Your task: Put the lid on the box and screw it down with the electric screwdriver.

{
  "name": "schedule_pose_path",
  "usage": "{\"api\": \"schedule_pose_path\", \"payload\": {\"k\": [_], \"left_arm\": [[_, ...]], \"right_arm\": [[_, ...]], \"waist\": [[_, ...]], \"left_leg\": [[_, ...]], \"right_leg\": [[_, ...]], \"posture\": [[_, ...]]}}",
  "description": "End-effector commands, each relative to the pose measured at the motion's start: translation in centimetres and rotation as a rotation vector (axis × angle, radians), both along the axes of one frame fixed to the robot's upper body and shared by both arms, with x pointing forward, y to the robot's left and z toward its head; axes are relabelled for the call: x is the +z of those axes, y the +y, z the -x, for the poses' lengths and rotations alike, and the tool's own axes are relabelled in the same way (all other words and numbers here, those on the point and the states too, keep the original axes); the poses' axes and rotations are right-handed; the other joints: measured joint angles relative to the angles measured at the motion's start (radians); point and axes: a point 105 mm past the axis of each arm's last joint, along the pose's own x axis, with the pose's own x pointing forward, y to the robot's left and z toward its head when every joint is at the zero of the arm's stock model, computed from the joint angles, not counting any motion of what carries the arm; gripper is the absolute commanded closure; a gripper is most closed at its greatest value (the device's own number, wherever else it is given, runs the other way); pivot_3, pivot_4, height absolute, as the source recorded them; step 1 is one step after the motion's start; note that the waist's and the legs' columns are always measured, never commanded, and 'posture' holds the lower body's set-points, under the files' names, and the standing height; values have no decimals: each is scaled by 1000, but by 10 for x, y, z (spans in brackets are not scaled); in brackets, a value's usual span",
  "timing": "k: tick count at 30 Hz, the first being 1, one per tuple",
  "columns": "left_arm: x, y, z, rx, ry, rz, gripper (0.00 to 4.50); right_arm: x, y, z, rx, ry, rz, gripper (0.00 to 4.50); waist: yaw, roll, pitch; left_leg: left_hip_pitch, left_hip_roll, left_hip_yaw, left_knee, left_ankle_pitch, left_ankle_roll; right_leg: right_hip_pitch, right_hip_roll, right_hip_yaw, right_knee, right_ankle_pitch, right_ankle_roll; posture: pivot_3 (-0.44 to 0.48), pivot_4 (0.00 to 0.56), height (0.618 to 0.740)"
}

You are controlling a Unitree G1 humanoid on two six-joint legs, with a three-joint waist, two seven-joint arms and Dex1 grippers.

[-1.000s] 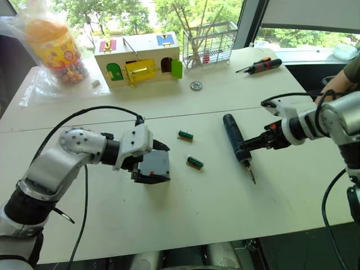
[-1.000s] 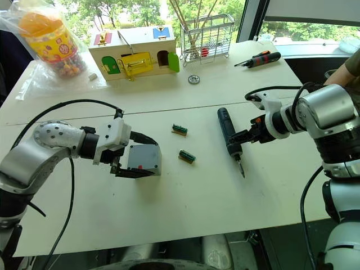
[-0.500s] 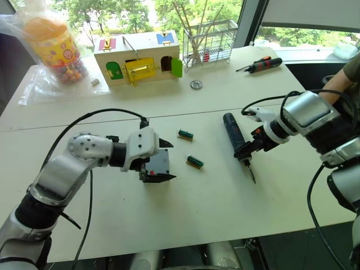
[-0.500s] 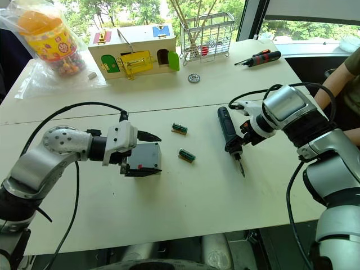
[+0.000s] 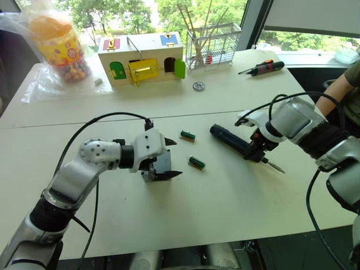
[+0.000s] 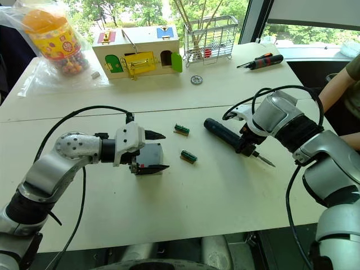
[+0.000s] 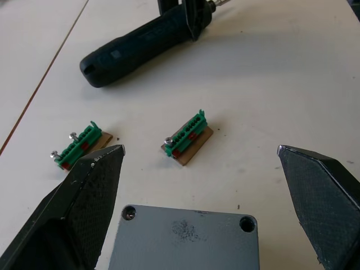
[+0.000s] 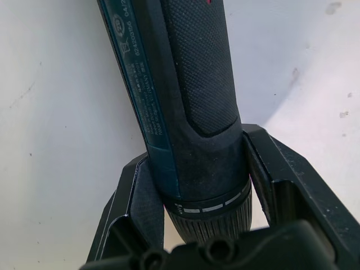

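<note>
The grey box (image 5: pixel 162 162) stands on the white table, and the flat grey lid (image 7: pixel 185 242) with corner screw holes lies on top of it. My left gripper (image 5: pixel 172 158) is open, one black finger on each side of the box and the tips reaching past it. The black electric screwdriver (image 5: pixel 229 139) lies slanted to the right of the box, its metal bit pointing right. My right gripper (image 5: pixel 254 152) is shut on its front end, just behind the bit.
Two small green terminal blocks (image 5: pixel 187 135) (image 5: pixel 196 162) lie between box and screwdriver. At the back stand a wooden box with coloured doors (image 5: pixel 142 58), a wire basket (image 5: pixel 214 39), a bagged candy jar (image 5: pixel 56 42) and a black-and-orange manual screwdriver (image 5: pixel 264 67). A person's arm (image 5: pixel 337 90) is at the right edge.
My right gripper has closed on the screwdriver and swung it from lengthwise to slanted, the bit now pointing right. The left gripper stays around the box.
</note>
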Motion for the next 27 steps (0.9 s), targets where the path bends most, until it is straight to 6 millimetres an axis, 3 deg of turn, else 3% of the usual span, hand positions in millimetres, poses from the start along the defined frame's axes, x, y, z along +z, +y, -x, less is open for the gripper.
{"api": "schedule_pose_path", "payload": {"k": [1, 4, 10, 15, 18, 21, 24, 27], "left_arm": [[5, -1, -4, 0, -37, 6, 0], [6, 2, -10, 12, -42, 6, 0], [8, 24, -23, 65, -6, 10, 0], [19, 41, -27, 90, 57, 93, 0], [27, 56, -28, 126, 105, 131, 0], [27, 67, -24, 147, 139, 113, 0], [22, 74, -12, 158, 186, 71, 0], [21, 71, -2, 153, 213, 68, 0]], "right_arm": [[-8, 1, 9, 50, 55, -6, 2710], [3, 3, -3, 37, -20, -29, 2710], [65, 24, -27, -98, -194, -273, 2710], [122, 50, -26, -194, -290, -595, 2710], [180, 75, -20, -91, -542, -984, 2710], [211, 76, -13, -94, -860, -1204, 2710], [204, 85, -3, -162, -1039, -1269, 2710], [190, 108, 13, -90, -1040, -1370, 2710]], "waist": [[5, 0, 0], [7, 0, 0], [-15, 6, 4], [-16, 11, 7], [-19, 10, 7], [-14, 10, 6], [-11, 9, 5], [-13, 9, 5]], "left_leg": [[0, 0, 0, 0, 0, 0], [0, 0, 0, 0, 1, -1], [-1, 0, 1, -1, 1, -2], [-9, 1, 0, -2, 2, -4], [-11, 1, 0, -1, 2, -4], [-11, 1, 0, 0, 3, -4], [-11, 0, -2, 2, 3, -5], [-11, -1, -2, 4, 3, -5]], "right_leg": [[0, 0, 0, 0, 0, 0], [0, 0, 0, 0, 0, 0], [-4, 0, 1, 2, 0, -1], [-13, 0, 1, 4, 0, -1], [-14, 0, 1, 4, 0, -1], [-16, -1, 1, 9, 0, -1], [-16, -1, 1, 14, 0, -1], [-15, -1, 1, 15, 0, -1]], "posture": [[0, 150, 740], [0, 150, 740], [0, 150, 740], [0, 150, 740], [0, 150, 740], [0, 150, 740], [0, 150, 740], [0, 150, 740]]}}
